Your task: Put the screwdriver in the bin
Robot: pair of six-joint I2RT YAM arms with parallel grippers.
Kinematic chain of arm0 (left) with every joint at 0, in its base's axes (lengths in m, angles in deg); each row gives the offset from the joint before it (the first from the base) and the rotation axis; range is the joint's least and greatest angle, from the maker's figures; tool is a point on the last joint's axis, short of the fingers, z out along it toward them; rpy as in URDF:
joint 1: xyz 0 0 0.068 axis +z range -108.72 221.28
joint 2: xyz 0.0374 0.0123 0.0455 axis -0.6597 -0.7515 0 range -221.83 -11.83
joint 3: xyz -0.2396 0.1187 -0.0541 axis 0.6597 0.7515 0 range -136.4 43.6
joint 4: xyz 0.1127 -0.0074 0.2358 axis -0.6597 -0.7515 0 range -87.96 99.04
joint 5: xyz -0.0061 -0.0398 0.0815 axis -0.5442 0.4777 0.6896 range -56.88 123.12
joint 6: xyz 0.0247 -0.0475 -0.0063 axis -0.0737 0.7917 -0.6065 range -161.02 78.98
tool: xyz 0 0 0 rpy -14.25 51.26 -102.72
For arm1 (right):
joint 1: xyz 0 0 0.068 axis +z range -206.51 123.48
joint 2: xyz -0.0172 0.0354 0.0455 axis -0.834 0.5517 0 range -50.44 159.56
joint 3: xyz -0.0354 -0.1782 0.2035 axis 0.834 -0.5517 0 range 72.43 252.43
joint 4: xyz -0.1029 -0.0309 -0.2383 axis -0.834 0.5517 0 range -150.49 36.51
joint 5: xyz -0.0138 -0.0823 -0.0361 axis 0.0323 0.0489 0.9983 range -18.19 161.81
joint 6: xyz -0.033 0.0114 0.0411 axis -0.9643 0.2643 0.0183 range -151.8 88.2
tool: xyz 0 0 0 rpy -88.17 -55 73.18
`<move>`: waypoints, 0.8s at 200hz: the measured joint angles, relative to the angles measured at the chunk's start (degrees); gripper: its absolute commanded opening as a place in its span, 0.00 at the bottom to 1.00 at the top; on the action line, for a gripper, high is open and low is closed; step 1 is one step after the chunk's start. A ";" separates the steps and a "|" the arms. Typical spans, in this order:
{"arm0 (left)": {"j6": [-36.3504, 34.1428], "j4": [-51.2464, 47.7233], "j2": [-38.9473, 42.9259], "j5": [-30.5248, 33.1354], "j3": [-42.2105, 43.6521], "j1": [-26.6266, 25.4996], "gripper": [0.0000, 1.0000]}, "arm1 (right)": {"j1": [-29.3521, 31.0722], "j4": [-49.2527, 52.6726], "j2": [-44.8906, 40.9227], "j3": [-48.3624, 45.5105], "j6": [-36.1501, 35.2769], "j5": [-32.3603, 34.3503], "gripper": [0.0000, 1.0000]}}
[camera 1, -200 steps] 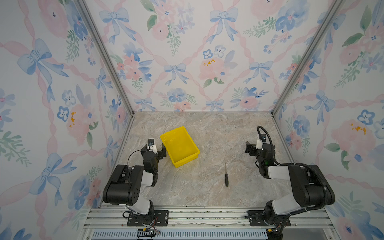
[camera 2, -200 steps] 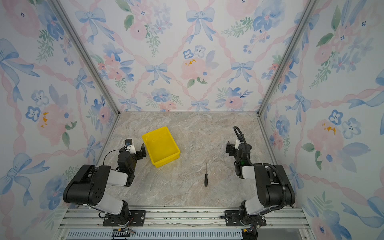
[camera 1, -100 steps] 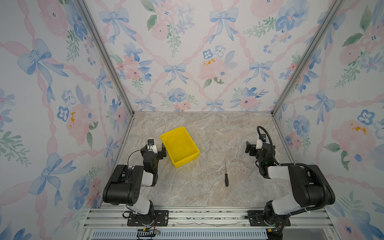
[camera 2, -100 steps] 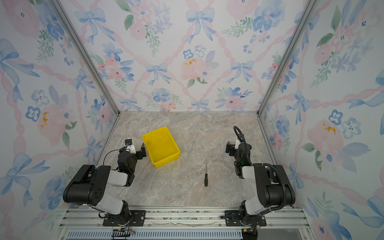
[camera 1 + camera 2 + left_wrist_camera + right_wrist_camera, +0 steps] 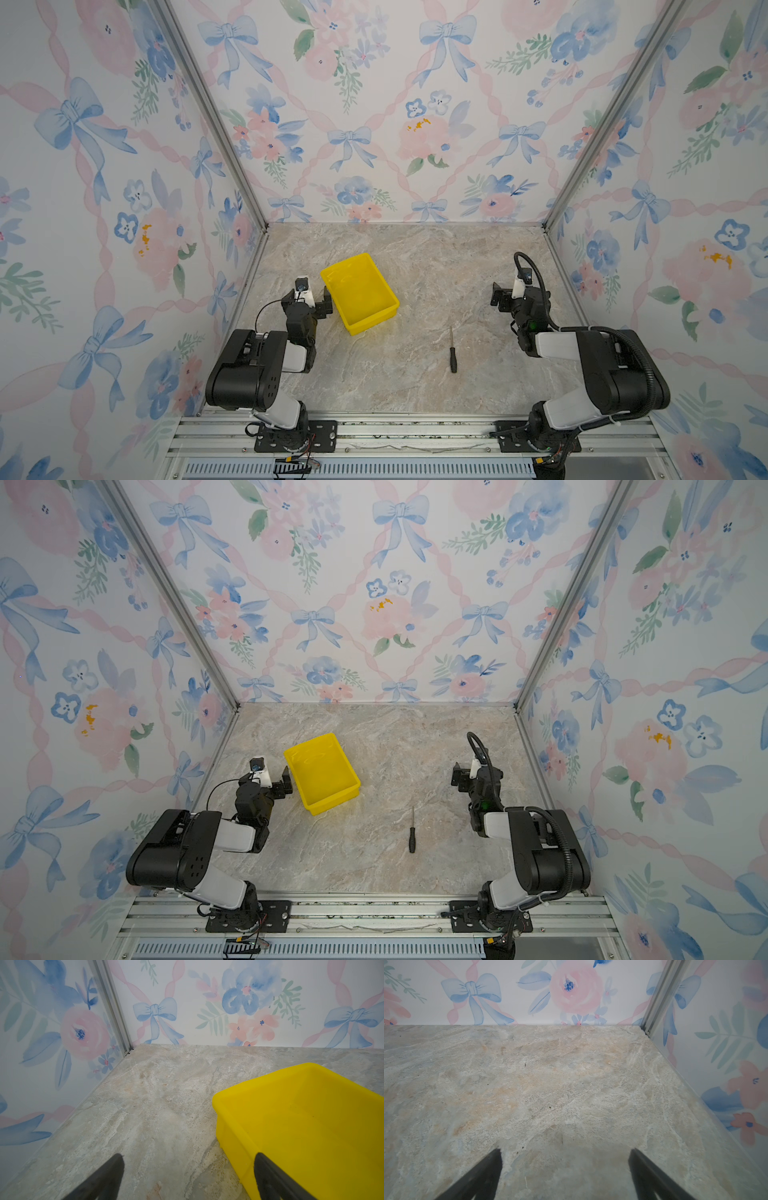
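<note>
The screwdriver (image 5: pixel 452 353) lies flat on the marbled table (image 5: pixel 399 386) in both top views, a small slim tool with a short black handle and a thin dark shaft (image 5: pixel 412 816). The handle points toward the arms' bases and the shaft toward the back wall. It rests in open space between the two arms, somewhat nearer the right one, and well apart from either claw. The bin (image 5: pixel 368 325) is a bright yellow rectangular tray with low walls and a rolled rim, set at a slant on the table. It sits to the left of the screwdriver and farther back, with a clear gap between them. The left claw (image 5: pixel 309 299) stands apart with nothing between its fingers. In the left wrist view one dark finger (image 5: pixel 268 1174) overlaps the bin's wall (image 5: pixel 232 1147), so it is just beside the bin, though contact cannot be judged. The right claw (image 5: pixel 565 1150) is also spread wide over bare table, holding nothing.
</note>
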 measured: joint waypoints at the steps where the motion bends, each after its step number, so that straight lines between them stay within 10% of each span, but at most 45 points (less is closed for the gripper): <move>1: 0.00 0.00 0.00 0.00 0.00 0.00 0.98 | 0.00 0.00 0.00 0.00 0.00 0.00 0.97; 160: -0.59 -1.31 0.35 -0.70 -0.26 0.00 0.98 | 0.00 -0.02 0.37 -0.04 0.02 -0.04 0.97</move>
